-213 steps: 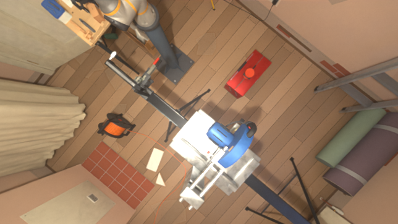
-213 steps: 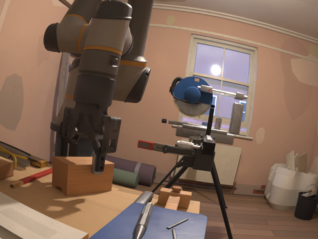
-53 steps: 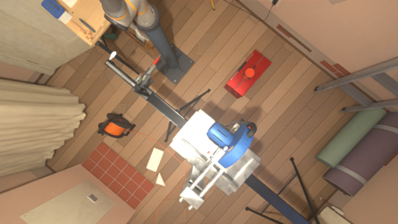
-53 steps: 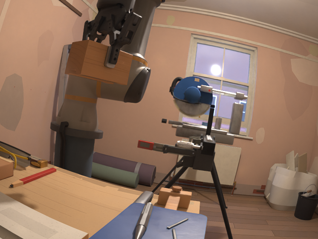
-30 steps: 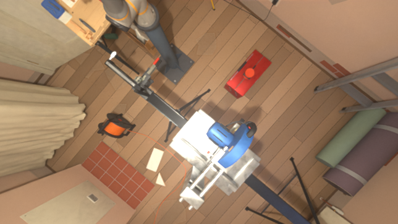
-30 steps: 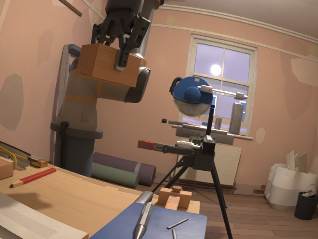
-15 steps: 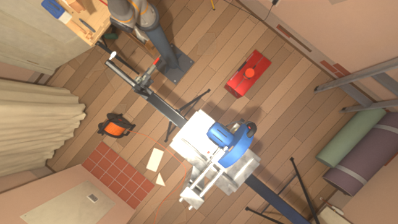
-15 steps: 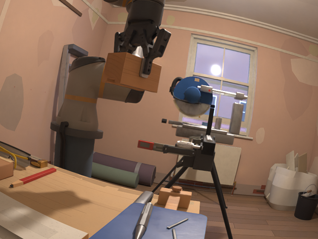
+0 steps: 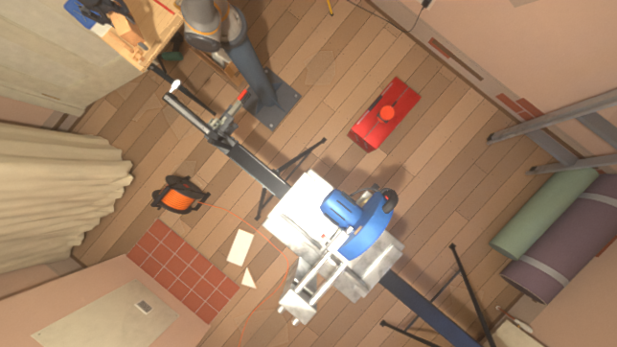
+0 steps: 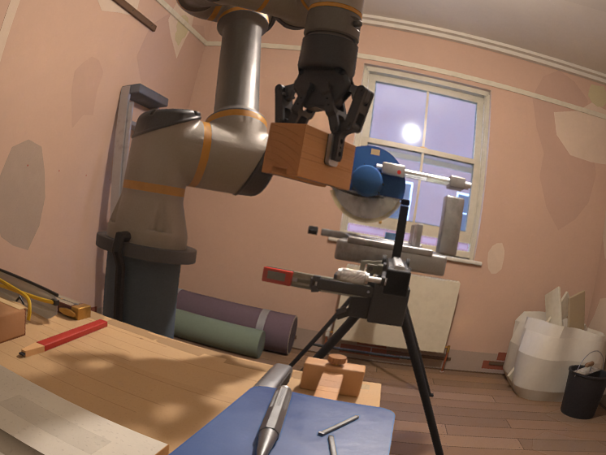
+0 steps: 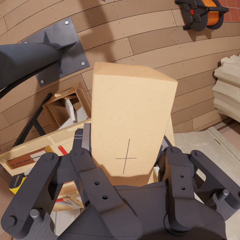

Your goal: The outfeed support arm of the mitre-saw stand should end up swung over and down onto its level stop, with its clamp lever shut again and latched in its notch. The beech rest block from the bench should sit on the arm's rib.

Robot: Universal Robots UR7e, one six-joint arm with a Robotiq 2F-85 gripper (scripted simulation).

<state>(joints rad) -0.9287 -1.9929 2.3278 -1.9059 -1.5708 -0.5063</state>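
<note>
I hold the beech rest block [image 10: 309, 155] [image 11: 129, 121] in my closed gripper [image 10: 318, 132] [image 11: 125, 154], high in the air past the bench edge; a pencilled cross marks its top face. Below and to the right stands the mitre-saw stand, whose outfeed support arm [image 9: 189, 112] [image 10: 342, 281] stands upright from the hinge bracket [image 9: 221, 128] [image 10: 394, 289]. The clamp lever [image 9: 238, 103] [image 10: 293, 278] with its red grip sticks out sideways from the bracket. In the side camera my gripper shows at the top left.
The bench [image 10: 122, 382] lies below left with a red pencil [image 10: 63, 337], a small wooden jig [image 10: 333, 376] and a blue mat [image 10: 303, 428]. My base column [image 9: 256, 72] stands beside the stand. The blue saw [image 9: 357, 215], a cable reel [image 9: 179, 194] and a red toolbox [image 9: 383, 114] lie further off.
</note>
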